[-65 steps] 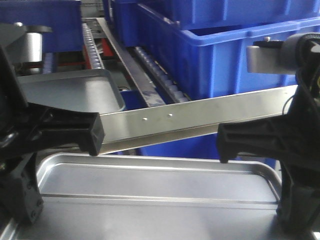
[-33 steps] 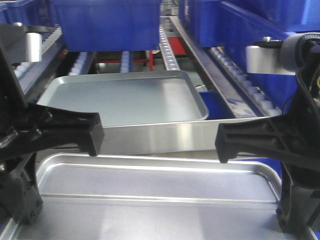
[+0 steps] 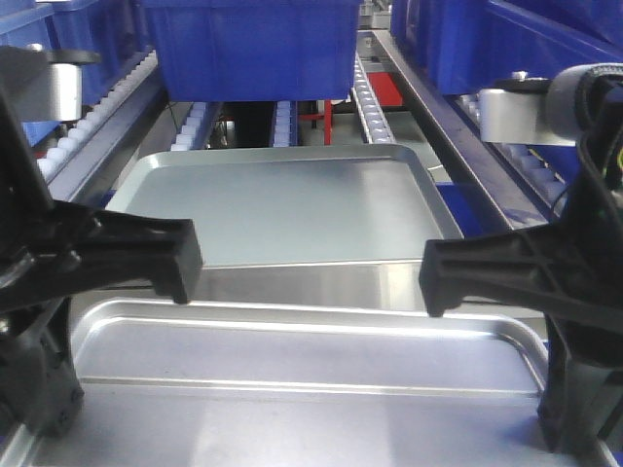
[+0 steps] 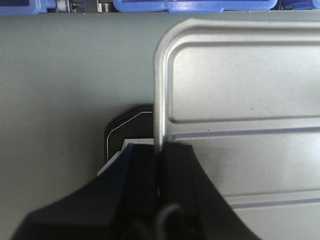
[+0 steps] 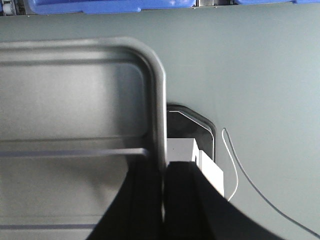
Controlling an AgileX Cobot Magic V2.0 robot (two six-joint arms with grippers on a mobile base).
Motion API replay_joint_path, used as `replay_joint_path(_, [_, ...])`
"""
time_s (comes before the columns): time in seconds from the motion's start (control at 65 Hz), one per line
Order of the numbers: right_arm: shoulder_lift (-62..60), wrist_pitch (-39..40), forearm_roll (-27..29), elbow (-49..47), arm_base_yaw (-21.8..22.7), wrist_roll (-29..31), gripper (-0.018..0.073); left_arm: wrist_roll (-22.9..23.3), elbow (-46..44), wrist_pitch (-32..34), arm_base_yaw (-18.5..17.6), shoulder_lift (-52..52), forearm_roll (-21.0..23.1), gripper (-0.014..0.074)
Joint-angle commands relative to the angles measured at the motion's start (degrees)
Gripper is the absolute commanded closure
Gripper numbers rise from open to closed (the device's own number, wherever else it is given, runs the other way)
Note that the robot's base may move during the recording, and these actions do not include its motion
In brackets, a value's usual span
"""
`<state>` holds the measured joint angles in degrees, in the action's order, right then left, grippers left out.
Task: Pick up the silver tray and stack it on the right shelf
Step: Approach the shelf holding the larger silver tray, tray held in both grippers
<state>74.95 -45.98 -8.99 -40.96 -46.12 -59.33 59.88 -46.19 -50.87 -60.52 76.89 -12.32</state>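
Note:
I hold the silver tray (image 3: 292,355) level, low in the front view, with its two long ridges across the floor. My left gripper (image 4: 161,150) is shut on its left rim and shows in the front view (image 3: 44,394). My right gripper (image 5: 164,167) is shut on its right rim and shows in the front view (image 3: 569,413). The tray also shows in the left wrist view (image 4: 240,90) and the right wrist view (image 5: 75,100). The right shelf's shiny front crossbar (image 3: 302,285) lies just beyond the tray's far rim.
Another steel tray (image 3: 282,204) lies on the shelf's lane right ahead. A big blue bin (image 3: 248,49) stands behind it, and more blue bins (image 3: 506,39) stand to the right. White-roller rails (image 3: 83,136) flank the lane. A dull grey surface (image 4: 65,75) lies under the held tray.
The front view has swung across the shelf: the crossbar went from tilted to level, and the lane with the other tray now sits centred ahead. Both grippers stay shut on the tray.

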Motion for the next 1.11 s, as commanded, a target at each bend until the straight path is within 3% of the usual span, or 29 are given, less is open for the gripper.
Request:
replay_joint_path(0.0, [-1.23, 0.16, -2.43, -1.72, 0.27, 0.07, 0.0490, -0.82, -1.02, -2.03, -0.55, -1.68, -0.92, 0.0696])
replay_joint_path(1.092, [-1.23, 0.16, -2.43, -1.72, 0.27, 0.07, 0.0490, -0.82, -1.02, -2.03, -0.55, -1.68, -0.92, 0.0696])
